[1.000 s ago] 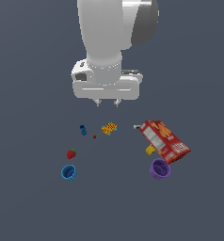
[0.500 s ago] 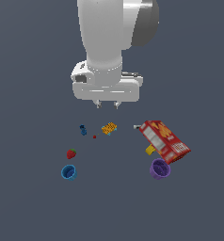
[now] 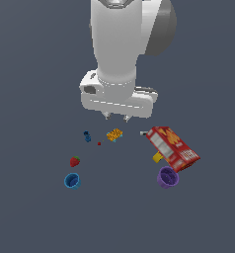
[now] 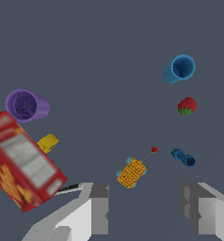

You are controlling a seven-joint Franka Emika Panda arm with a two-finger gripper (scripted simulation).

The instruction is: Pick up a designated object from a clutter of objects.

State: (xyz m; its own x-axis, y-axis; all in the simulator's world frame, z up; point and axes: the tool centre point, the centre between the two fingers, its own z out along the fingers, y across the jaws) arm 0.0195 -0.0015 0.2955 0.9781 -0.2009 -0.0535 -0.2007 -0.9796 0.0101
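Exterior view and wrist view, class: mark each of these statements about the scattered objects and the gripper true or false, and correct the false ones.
1. The purple cup lies close to the red cracker box. True.
2. The gripper holds the purple cup. False: it is open, empty, above the clutter.
3. The strawberry lies near the blue cup. True.
4. The blue cup touches the cracker box. False: they lie far apart, on opposite sides.
5. The orange-yellow block sits inside the purple cup. False: it lies on the floor below the gripper.

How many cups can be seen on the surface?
2. The purple cup lies just beside the lower end of the red cracker box, at the exterior view's right. The blue cup lies at the exterior view's left, near the strawberry. None seems hidden.
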